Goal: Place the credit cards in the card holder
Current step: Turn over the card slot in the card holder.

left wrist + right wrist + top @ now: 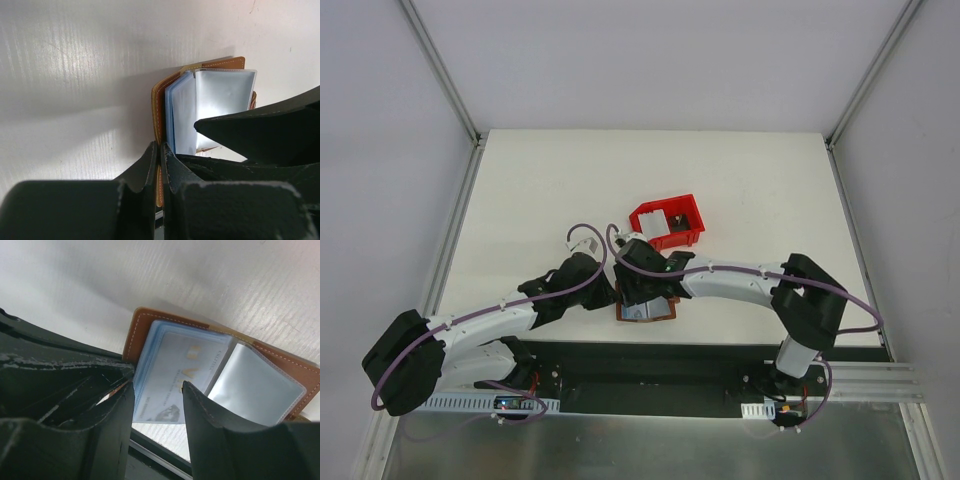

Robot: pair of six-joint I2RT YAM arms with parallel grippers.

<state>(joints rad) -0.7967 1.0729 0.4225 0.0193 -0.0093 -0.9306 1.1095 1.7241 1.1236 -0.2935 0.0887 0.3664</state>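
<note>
Open card holder at 6 o'clock on the table, both arms on it.
White table [520,200]; red bin [645,215] near centre, at 1 o'clock from the card holder [160,100], which lies open at the near edge. Here the left gripper [161,150] is clamped tight on the holder's brown edge. Over the clear sleeves [255,385] the right gripper [157,385] has its jaws apart, nothing pinched; a credit card [170,365] lies flat in the sleeve beneath.

You see a tan-brown card holder [136,330] with pale stitching along its edge and bluish clear sleeves, a pale blue-grey credit card [172,367] with gold lettering, a red bin [645,215] farther back on the white table [550,190], and black fingers [212,435].
</note>
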